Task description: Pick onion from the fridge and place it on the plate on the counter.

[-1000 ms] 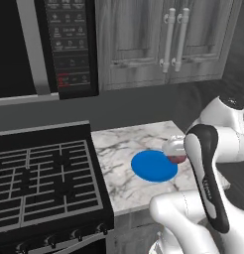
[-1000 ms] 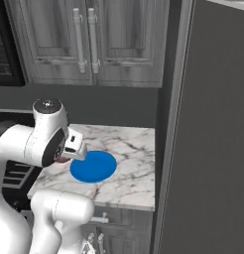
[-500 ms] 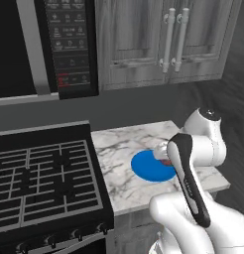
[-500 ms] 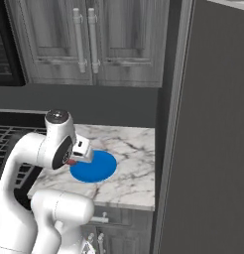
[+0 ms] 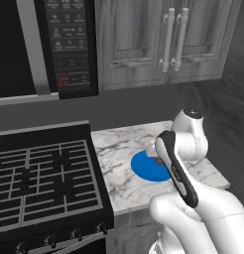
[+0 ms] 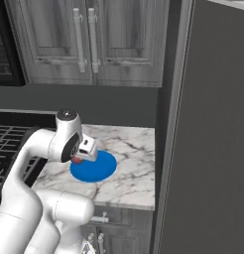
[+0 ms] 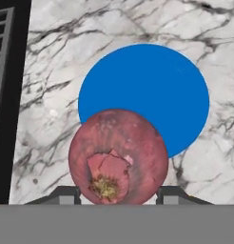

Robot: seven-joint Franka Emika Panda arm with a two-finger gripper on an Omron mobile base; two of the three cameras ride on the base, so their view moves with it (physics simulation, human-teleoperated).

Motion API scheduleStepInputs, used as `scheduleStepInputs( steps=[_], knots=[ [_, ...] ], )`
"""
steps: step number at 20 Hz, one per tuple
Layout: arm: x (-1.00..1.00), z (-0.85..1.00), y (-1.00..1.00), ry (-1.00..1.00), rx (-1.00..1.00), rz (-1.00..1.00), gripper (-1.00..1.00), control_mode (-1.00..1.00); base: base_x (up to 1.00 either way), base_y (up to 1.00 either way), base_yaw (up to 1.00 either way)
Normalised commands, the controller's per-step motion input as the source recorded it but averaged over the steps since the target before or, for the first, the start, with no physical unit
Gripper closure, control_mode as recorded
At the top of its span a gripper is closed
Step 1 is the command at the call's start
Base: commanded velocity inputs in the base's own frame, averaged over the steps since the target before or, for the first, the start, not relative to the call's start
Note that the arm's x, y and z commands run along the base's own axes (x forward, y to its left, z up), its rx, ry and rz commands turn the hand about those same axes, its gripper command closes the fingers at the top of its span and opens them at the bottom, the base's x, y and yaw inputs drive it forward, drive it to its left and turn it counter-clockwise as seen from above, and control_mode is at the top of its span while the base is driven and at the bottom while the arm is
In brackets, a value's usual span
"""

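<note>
The fingers [image 7: 66, 194] were pinching the onion [image 7: 118, 157], one dark tip on each side of it, so the gripper [image 7: 118, 195] held the reddish ball clamped between them. In the hand view the onion hung over the near rim of the plate [image 7: 152, 90], covering part of the blue disc's edge, with its root end turned toward the camera.

The plate lay flat on the counter [image 7: 52, 86], with bare marble showing on all sides of it. The black stove top [image 5: 42, 173] bordered the counter on the left, its edge a dark strip along the left of the hand view. On the right, the tall grey side of the fridge [image 6: 208, 149] closed off the counter. The upper cabinets [image 6: 89, 39] hung well above the slab, leaving open air over the plate. The counter's front edge ran just in front of the plate, toward the robot.

In the right base view the gripper [image 6: 80, 158] sat at the plate's left edge [image 6: 101, 168], the onion [image 6: 77, 159] a small dark-red patch tucked beneath the hand. In the left base view the forearm covered the right part of the plate [image 5: 146, 166].

Against the picture half a second earlier, the hand had dropped lower and closer to the blue disc, and the arm's elbow had folded further down over the counter. The plate had not shifted.
</note>
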Motion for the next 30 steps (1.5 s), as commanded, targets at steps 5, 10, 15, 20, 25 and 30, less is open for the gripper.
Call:
scheduleStepInputs(
  steps=[5, 10, 15, 20, 25, 30],
  knots=[
    [0.46, -0.28, 0.02, 0.14, 0.0, -0.01, 1.0, -1.0, 0.0, 0.0, 0.0],
    [0.38, -0.45, 0.0, 0.13, 0.0, 0.0, 1.0, -1.0, 0.0, 0.0, 0.0],
    [0.33, -0.52, 0.0, 0.06, 0.0, 0.0, 1.0, -1.0, 0.0, 0.0, 0.0],
    [0.27, -0.38, 0.0, 0.0, 0.0, 0.0, 1.0, -1.0, 0.0, 0.0, 0.0],
    [0.04, -0.13, 0.0, 0.0, 0.0, 0.0, -1.0, -1.0, 0.0, 0.0, 0.0],
    [-0.03, 0.0, 0.0, 0.0, 0.0, 0.0, -1.0, -1.0, 0.0, 0.0, 0.0]
  ],
)
